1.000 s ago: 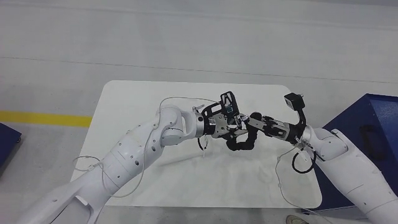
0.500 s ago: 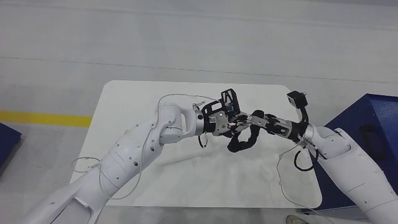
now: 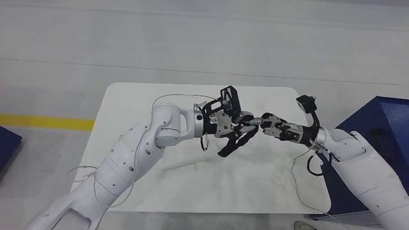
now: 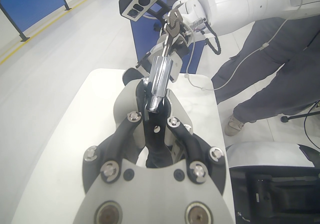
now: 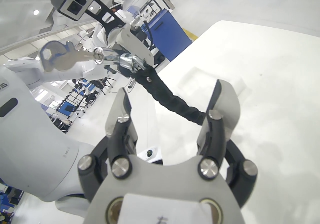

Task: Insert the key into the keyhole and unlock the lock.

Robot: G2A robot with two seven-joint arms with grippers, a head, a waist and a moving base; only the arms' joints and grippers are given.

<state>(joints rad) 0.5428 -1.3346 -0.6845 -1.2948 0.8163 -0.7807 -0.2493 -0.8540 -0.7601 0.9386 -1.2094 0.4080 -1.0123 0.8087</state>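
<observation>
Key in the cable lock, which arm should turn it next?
Probably right. The right gripper is empty, fingers open, facing the key; the left gripper is shut on the cable lock.

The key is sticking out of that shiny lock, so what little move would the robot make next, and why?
Probably it should bring the right gripper onto the head of the key and close on it, ready to turn. The key sits in the lock, which the left gripper holds, while the right jaws stand open, empty and apart from the key.
</observation>
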